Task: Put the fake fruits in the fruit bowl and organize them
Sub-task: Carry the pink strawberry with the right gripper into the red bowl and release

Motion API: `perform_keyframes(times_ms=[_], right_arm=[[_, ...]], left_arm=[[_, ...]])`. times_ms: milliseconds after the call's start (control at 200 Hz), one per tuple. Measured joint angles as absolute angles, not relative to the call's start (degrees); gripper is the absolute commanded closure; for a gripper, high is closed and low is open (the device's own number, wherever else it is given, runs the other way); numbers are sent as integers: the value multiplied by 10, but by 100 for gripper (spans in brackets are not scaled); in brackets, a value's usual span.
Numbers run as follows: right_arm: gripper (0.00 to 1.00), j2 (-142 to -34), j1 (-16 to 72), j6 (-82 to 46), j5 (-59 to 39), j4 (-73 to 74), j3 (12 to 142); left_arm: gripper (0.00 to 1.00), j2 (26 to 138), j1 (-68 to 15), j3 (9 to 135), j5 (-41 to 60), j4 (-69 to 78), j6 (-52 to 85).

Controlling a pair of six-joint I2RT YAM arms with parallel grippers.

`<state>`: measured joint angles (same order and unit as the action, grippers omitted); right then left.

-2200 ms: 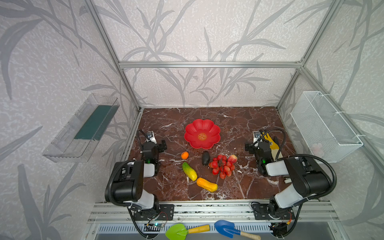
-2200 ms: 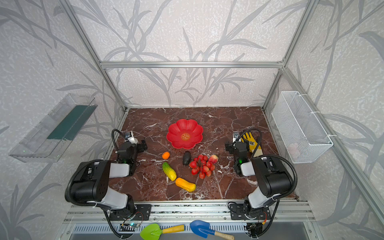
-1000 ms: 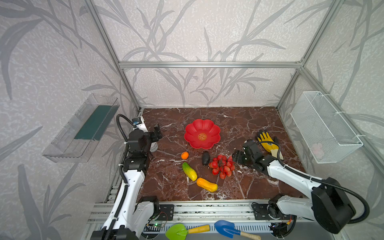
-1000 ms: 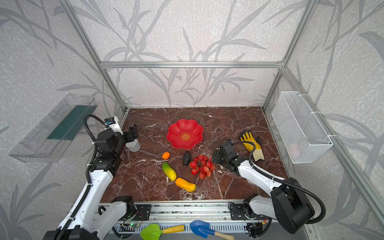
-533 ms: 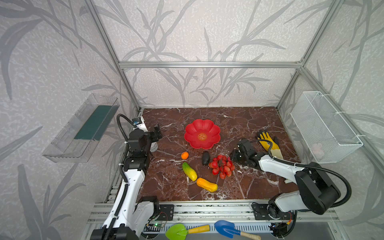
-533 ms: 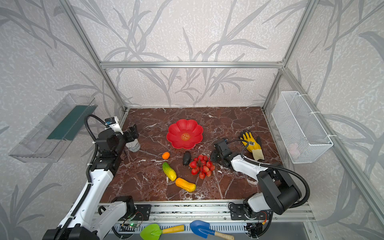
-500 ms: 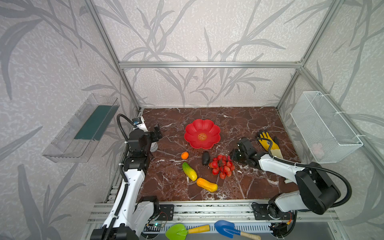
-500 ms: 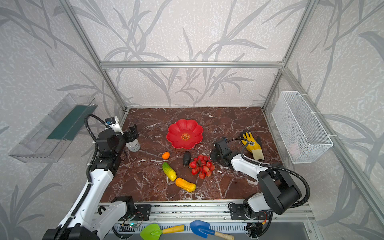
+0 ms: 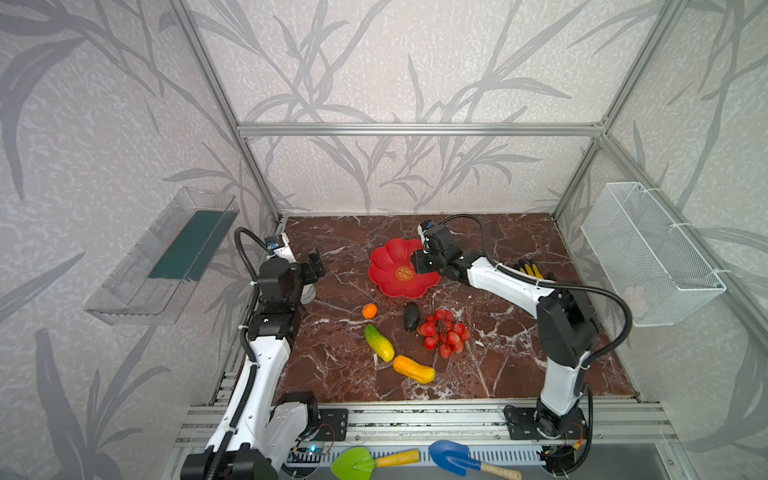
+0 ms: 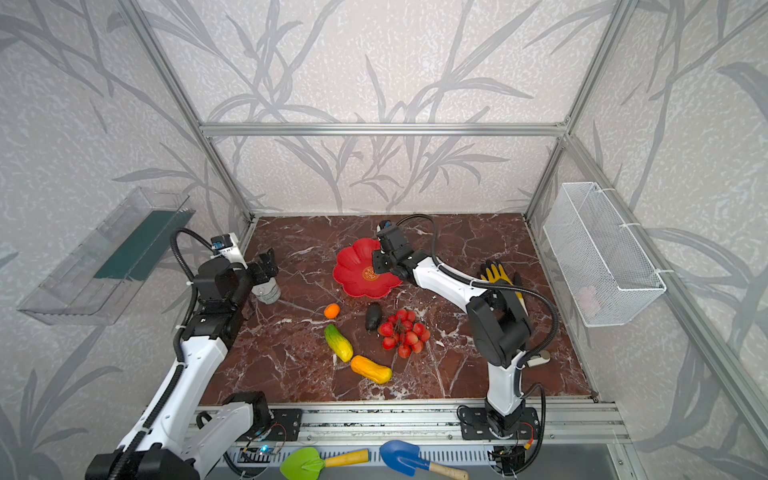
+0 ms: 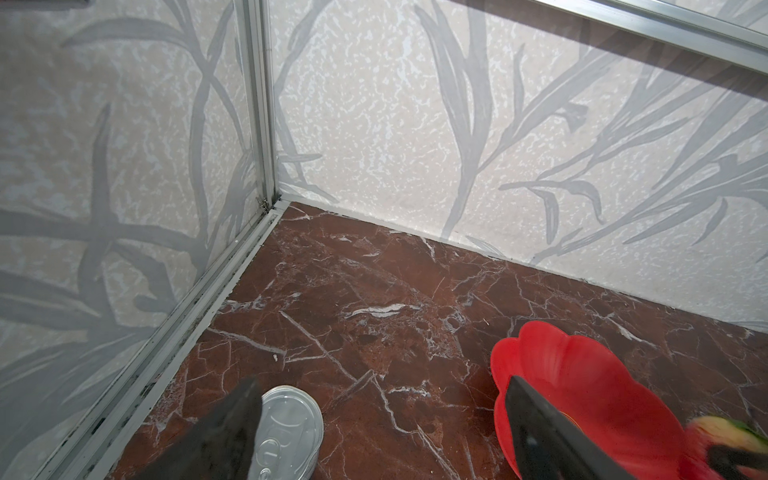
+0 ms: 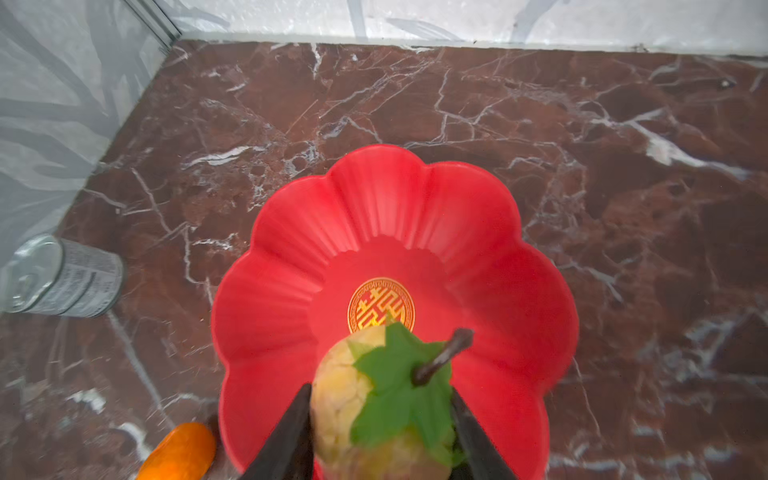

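Right wrist view: the right gripper [image 12: 382, 419] pinches a pale yellow plastic fruit [image 12: 345, 399] with a green leaf cap and a dark stem, one black finger [image 12: 291, 432] pressed to each side
Held fruit's place: over the shallow glossy red bowl [image 12: 374, 195] with its scalloped petal rim, close to the round gold emblem [image 12: 380, 305] at the centre; I cannot tell whether it touches the bowl's floor
Right arm: in both top views it reaches across the brown marble tabletop [image 9: 519, 353] to the right half of the bowl
Left gripper [image 11: 382, 419]: jaws spread wide with nothing between them, raised just beside the upright silver tin can [image 11: 289, 432] near the table's left edge, apart from the bowl
Fruits on the table: in front of the bowl lie a small orange ball [image 9: 369, 310], a blackish oval fruit [image 9: 411, 316] just beside a red berry cluster [image 9: 444, 332], then a green-yellow oblong fruit [image 9: 379, 343] nearly tip to tip with an orange-yellow oblong fruit [image 9: 414, 369]
Front rail: a green toy shovel [image 9: 357, 462] and a blue toy shovel [image 9: 453, 455] lie side by side
Right side: a yellow-and-black glove [image 9: 530, 270] lies partly hidden behind the right arm
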<state>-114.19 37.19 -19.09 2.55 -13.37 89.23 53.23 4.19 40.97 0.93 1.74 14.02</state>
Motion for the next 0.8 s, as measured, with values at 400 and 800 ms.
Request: perform_keyframes(times_ms=[400, 800], right_arm=[[31, -1301, 372, -131, 19, -248, 1041], [1, -932, 359, -143, 26, -158, 736]], left_arm=[[15, 579, 42, 418, 48, -10, 141], [24, 707, -158, 577, 55, -203, 96]])
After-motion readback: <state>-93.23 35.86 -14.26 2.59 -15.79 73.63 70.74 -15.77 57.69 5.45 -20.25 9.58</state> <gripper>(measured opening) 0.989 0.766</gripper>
